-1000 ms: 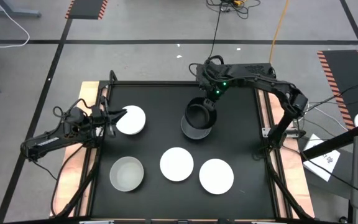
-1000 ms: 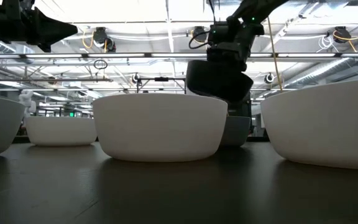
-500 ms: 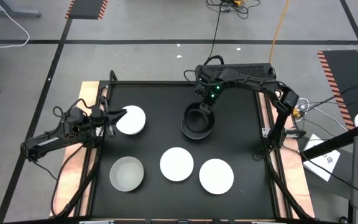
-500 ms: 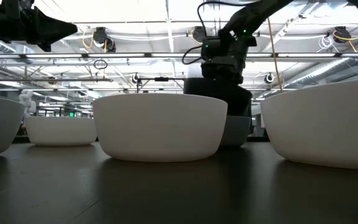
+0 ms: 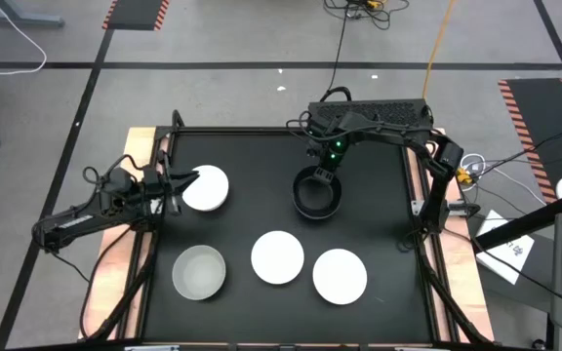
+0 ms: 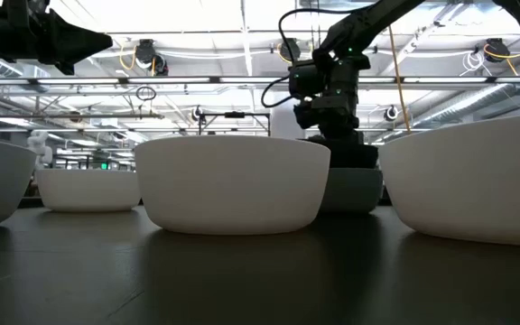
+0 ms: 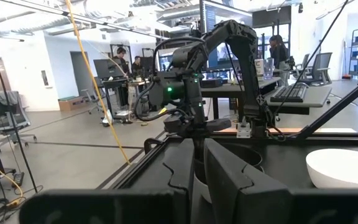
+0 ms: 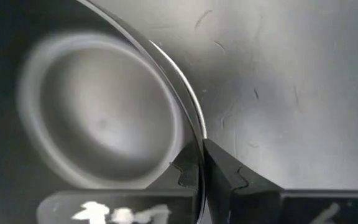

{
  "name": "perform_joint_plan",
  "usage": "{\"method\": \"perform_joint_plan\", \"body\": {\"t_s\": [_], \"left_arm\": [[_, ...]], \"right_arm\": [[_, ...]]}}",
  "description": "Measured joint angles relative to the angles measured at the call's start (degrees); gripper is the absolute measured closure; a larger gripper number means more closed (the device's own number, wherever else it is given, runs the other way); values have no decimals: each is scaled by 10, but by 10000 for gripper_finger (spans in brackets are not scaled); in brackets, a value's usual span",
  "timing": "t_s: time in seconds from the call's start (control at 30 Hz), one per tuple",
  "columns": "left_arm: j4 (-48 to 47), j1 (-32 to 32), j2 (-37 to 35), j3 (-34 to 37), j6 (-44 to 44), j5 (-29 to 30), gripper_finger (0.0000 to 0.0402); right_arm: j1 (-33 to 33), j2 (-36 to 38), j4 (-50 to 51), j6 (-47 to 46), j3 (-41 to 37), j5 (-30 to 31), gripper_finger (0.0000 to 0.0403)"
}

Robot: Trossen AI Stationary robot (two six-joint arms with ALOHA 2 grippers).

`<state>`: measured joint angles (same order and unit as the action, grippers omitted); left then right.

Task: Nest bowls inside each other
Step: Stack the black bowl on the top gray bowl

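Note:
A black bowl [image 5: 316, 198] sits inside a pale grey bowl [image 6: 355, 191] at the table's far middle, with my right gripper [image 5: 322, 172] shut on it from above. Whether it rests fully in the grey bowl, I cannot tell. Three white bowls stand on their bases: one at the left [image 5: 206, 187] and two near the front [image 5: 278, 257] [image 5: 340, 275]. A second pale grey bowl [image 5: 199, 272] stands front left. My left gripper [image 5: 185, 182] hovers shut beside the left white bowl, touching nothing. My right gripper pinches the black bowl's rim [image 8: 190, 127] on its far side, one finger inside the bowl and one outside. The fingers come steeply from above, pointing down. The bowl sits about level, its lower part within the grey bowl.
The table has a black top inside a dark frame [image 5: 261, 132] with wooden strips along both sides. Free room lies along the far left and the right part of the top. People and desks show in the room beyond the table.
My right gripper has come down with the black bowl, staying shut on its rim. The bowl, tilted and hanging above the grey bowl a second ago, has levelled out and sunk into the grey bowl, which has slid a little to the right.

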<state>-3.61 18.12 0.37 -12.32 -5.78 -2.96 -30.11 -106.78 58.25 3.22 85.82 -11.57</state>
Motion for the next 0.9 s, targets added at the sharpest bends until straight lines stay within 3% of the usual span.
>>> {"method": "perform_joint_plan", "body": {"t_s": [0.43, 0.67, 0.9], "left_arm": [[-2, 0, 0, 0, 0, 0, 360], [-2, 0, 0, 0, 0, -1, 360], [-4, 0, 0, 0, 3, -1, 360]], "right_arm": [[-9, -53, 37, 11, 25, 15, 403], [-1, -44, 26, 11, 41, 31, 403], [-1, -43, 33, 6, 54, -48, 403]]}}
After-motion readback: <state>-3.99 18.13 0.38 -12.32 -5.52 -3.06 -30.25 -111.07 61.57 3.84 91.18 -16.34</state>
